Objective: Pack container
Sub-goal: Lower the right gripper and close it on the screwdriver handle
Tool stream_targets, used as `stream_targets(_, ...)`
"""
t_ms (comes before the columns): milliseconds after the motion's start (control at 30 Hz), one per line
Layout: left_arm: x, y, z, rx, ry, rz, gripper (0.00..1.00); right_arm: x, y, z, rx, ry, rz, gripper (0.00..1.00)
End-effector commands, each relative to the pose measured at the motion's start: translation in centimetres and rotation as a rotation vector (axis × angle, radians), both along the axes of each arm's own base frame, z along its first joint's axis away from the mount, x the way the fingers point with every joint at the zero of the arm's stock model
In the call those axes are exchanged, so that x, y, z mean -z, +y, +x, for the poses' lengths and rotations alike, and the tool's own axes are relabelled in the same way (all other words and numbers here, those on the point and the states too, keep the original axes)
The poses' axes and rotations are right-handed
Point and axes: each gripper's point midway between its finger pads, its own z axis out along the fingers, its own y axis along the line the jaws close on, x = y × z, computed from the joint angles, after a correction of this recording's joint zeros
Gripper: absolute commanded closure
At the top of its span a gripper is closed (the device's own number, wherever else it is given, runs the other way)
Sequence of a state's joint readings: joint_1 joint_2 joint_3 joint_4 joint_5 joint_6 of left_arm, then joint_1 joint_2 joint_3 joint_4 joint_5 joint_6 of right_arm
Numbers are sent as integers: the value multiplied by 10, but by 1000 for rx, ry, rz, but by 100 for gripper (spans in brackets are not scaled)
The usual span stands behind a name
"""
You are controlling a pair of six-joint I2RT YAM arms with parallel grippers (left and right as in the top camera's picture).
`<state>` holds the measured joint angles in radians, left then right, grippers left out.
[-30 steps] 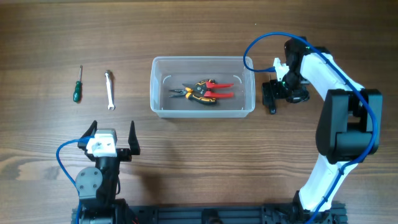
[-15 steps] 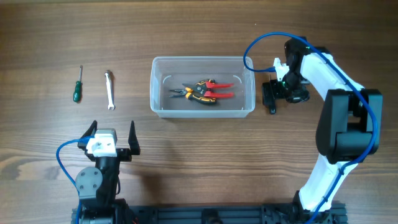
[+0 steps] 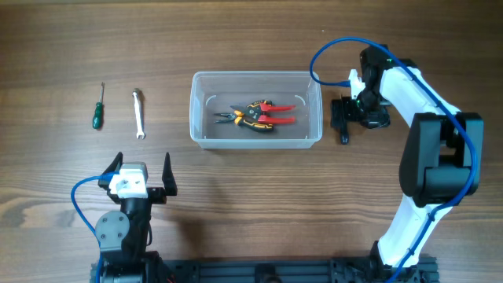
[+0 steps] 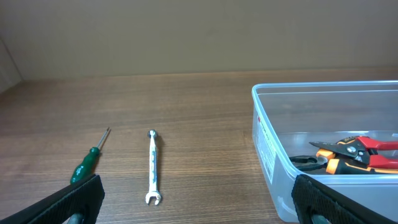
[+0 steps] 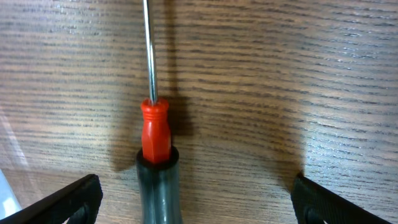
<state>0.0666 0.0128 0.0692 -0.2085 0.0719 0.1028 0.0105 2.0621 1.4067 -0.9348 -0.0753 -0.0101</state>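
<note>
The clear plastic container (image 3: 256, 76) stands mid-table and holds orange-black pliers (image 3: 245, 115) and red-handled pliers (image 3: 279, 116). It also shows in the left wrist view (image 4: 266, 144), with the pliers (image 4: 354, 154) inside. My right gripper (image 3: 343, 118) is open just right of the container, low over a screwdriver (image 3: 343, 137). In the right wrist view this black-handled, red-collared screwdriver (image 5: 157, 168) lies between my open fingers (image 5: 199, 204), nearer the left one. My left gripper (image 3: 142, 174) is open and empty near the front edge; it also shows in the left wrist view (image 4: 199, 205).
A green-handled screwdriver (image 3: 97, 108) and a small silver wrench (image 3: 138, 114) lie side by side at the left. Both show in the left wrist view, the screwdriver (image 4: 87, 163) left of the wrench (image 4: 153, 167), ahead of the left fingers.
My right gripper has stayed almost still over the black-handled screwdriver. The left arm and the other tools have not moved.
</note>
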Motion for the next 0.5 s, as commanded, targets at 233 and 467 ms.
stream_targets(233,1,1,0,-6,-4,-8,0,10,13,-5,229,56,55,3)
stream_targets(467,1,1,0,-6,-4,-8,0,11,13,-4,272,56,54,3)
